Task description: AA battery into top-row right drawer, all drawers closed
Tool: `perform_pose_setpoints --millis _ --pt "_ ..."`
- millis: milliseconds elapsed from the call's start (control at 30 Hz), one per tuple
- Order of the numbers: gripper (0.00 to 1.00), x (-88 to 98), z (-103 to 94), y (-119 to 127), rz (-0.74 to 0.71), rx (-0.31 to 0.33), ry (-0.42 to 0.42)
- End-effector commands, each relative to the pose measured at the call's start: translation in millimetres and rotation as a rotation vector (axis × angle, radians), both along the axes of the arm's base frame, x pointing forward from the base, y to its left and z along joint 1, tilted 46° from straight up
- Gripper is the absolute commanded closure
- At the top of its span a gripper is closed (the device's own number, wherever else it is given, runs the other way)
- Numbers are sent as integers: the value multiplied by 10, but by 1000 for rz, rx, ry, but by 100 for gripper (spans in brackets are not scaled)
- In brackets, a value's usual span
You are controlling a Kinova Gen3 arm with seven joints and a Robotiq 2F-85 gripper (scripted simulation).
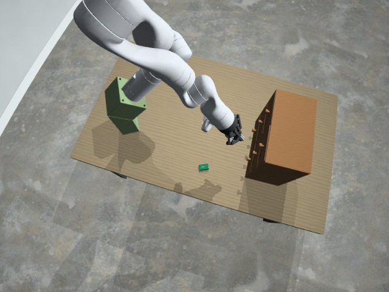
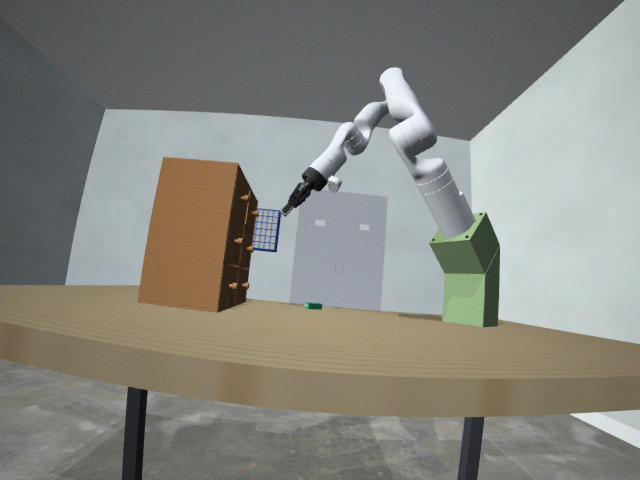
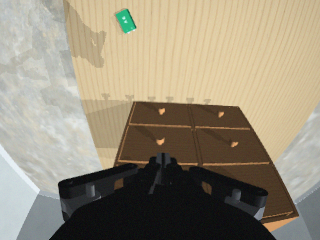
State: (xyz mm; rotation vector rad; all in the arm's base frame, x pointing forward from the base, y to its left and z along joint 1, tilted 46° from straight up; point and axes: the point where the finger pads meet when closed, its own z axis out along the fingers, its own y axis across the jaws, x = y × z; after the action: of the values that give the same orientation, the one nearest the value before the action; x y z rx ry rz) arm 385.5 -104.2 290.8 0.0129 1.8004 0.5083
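drawer-opening is the step in hand, by my reading, and it is not yet done. gripper [image 1: 236, 140] hangs just in front of the upper part of the small chest [image 1: 290, 132], tilted toward the drawer fronts, its fingers pressed fully together with nothing between them. in the exterior view the gripper tip sits apart from the chest face, with a gap showing between it and the knobs. the wrist view looks down the front of the chest and shows the drawer fronts flush, none standing out from the rest; the top row itself is partly hidden behind the gripper body, so i cannot tell whether the top right drawer has moved at all.

the aa battery [image 1: 203, 166], a small green thing, lies on the table [image 1: 175, 151] well apart from both the chest and the gripper, untouched.

the next move likely calls for getting the fingers onto or behind the knob of the top right drawer and drawing it out only part way, short of half its length so it does not droop. after that the battery must be fetched from the table and let fall into the drawer, then the drawer pushed home.
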Motion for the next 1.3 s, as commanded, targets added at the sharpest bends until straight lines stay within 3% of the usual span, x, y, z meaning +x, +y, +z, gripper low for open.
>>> perform_pose_setpoints --millis 0,200,1267 --pt "100 -177 -59 -32 0 -3 -4" --pt "100 -362 -125 -56 -1 -3 -5" --pt "100 -422 -108 -119 6 -18 29"
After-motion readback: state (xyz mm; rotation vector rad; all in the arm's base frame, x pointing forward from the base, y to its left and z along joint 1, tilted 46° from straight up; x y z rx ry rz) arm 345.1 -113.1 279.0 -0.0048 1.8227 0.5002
